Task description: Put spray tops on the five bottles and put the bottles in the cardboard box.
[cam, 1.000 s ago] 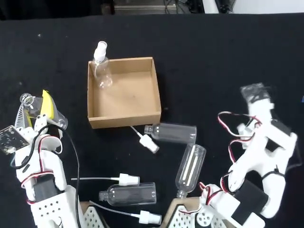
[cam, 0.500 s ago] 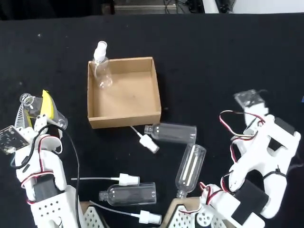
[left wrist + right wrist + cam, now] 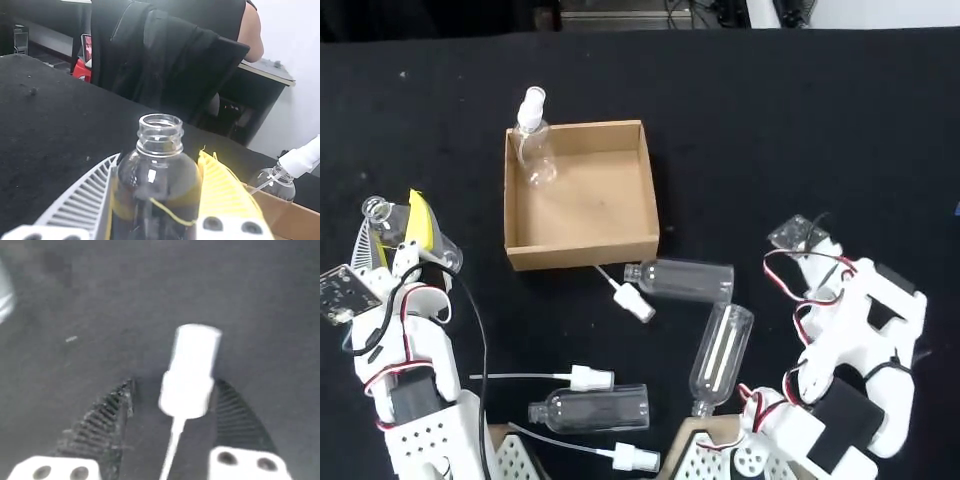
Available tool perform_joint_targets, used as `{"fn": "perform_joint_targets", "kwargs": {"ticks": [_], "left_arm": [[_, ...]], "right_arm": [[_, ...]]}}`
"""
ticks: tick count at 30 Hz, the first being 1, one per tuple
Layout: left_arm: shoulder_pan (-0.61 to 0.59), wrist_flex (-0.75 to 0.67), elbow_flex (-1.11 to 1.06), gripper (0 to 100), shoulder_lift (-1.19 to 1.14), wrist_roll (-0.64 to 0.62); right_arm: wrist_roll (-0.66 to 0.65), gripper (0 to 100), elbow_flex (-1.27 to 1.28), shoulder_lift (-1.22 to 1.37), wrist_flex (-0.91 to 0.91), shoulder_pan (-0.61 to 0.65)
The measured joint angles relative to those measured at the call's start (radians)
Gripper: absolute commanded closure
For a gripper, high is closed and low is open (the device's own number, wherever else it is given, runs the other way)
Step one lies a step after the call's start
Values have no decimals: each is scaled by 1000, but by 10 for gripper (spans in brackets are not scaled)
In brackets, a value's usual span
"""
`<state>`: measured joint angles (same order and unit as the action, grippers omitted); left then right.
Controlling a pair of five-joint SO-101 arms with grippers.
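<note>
1. Right gripper (image 3: 173, 386), right of the cardboard box (image 3: 582, 250), is closing on a spray top (image 3: 192, 367); its tube is to be centred over the neck.
2. Left gripper (image 3: 398, 222), left of the box, is closed round an uncapped bottle (image 3: 160, 145).

Bare surface (image 3: 840, 120) is found ahead of the right gripper (image 3: 798, 236), between whose open jaws a spray top (image 3: 190, 370) lies. Toward the cardboard box (image 3: 648, 185) on its left, the low path is blocked by one lying bottle (image 3: 685, 280), and nearer the arm's base by another bottle (image 3: 720, 352)
</note>
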<state>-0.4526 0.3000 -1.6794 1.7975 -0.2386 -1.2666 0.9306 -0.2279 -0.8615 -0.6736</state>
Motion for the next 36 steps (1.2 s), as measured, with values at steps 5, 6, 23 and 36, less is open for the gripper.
{"fn": "perform_joint_targets", "kwargs": {"ticks": [5, 6, 23, 36], "left_arm": [[0, 0, 0, 970, 0, 0], [0, 0, 0, 970, 0, 0], [8, -92, 0, 970, 0, 0], [249, -98, 0, 970, 0, 8]], "right_arm": [[9, 989, 0, 0, 28, -2], [12, 988, 0, -3, 28, -3], [729, 988, -635, -496, -606, 190], [1189, 987, -850, -598, -506, 779]]}}
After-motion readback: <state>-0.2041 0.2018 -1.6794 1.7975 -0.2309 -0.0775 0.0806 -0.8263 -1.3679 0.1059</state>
